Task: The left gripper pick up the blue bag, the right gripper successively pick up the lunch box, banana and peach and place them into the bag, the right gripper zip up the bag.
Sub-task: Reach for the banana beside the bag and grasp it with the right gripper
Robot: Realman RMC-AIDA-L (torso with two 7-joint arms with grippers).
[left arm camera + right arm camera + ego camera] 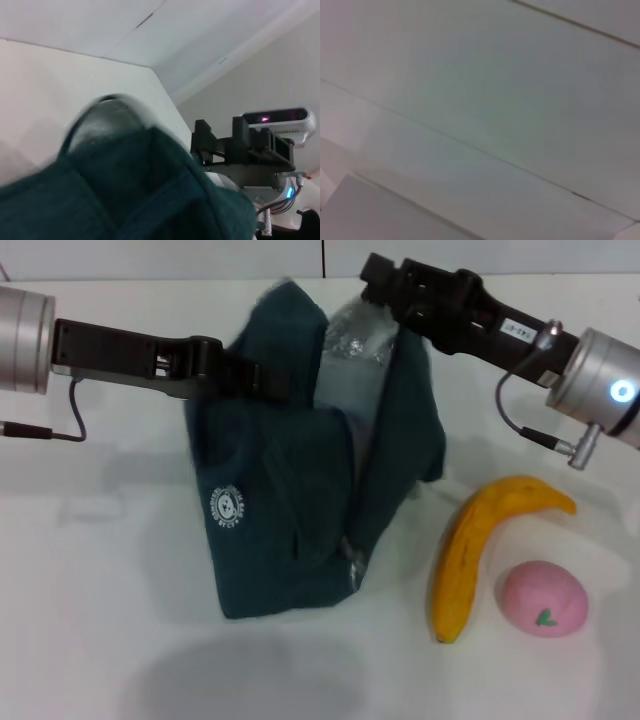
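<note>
The blue bag (290, 490) stands in the middle of the white table (90, 570), its mouth open at the top and its silver foil lining (355, 340) showing. My left gripper (252, 375) is shut on the bag's upper left edge and holds it up. In the left wrist view the bag's fabric (125, 195) fills the lower part. My right gripper (372, 285) is at the bag's open mouth, its fingertips in plain view above the rim. It also shows in the left wrist view (202, 142). The banana (475, 550) and the peach (543, 598) lie right of the bag. The lunch box is hidden.
The right wrist view shows only pale wall panels (480, 120). A cable (520, 410) hangs under the right arm above the banana. The table's far edge (150, 282) runs just behind the bag.
</note>
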